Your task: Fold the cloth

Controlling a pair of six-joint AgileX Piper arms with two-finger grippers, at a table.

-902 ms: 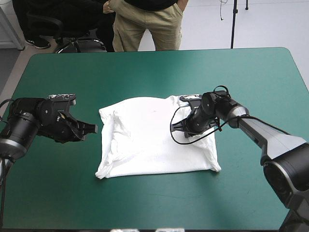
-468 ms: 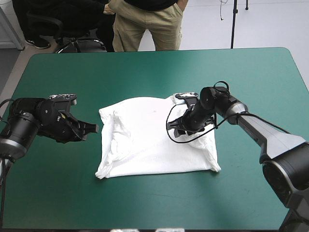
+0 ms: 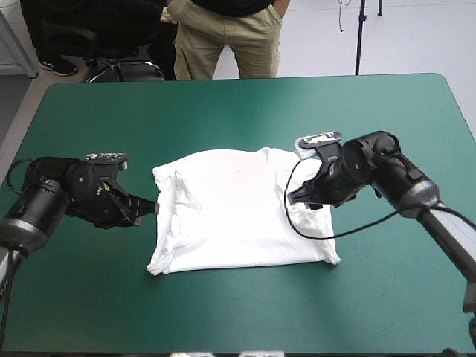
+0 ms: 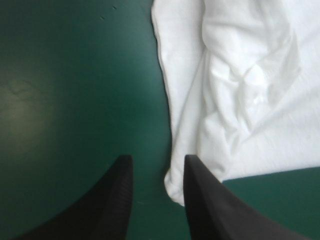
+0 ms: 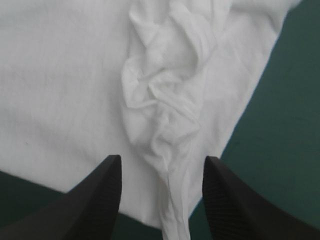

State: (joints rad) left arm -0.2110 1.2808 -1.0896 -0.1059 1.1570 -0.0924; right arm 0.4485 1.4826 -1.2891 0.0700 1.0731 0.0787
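T-shirt [image 3: 223, 216]: white, spread flat, centre of table [image 3: 387, 111]. Left gripper [image 3: 151, 205]: fingers apart, at the shirt's left edge. Right gripper [image 3: 295, 196]: fingers apart, over bunched folds near the shirt's right edge.

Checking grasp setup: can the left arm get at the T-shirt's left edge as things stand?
Probably yes. Its jaws stand open right at that edge of the T-shirt, held above the table, with only bare teal-green cover around and nothing in the way.
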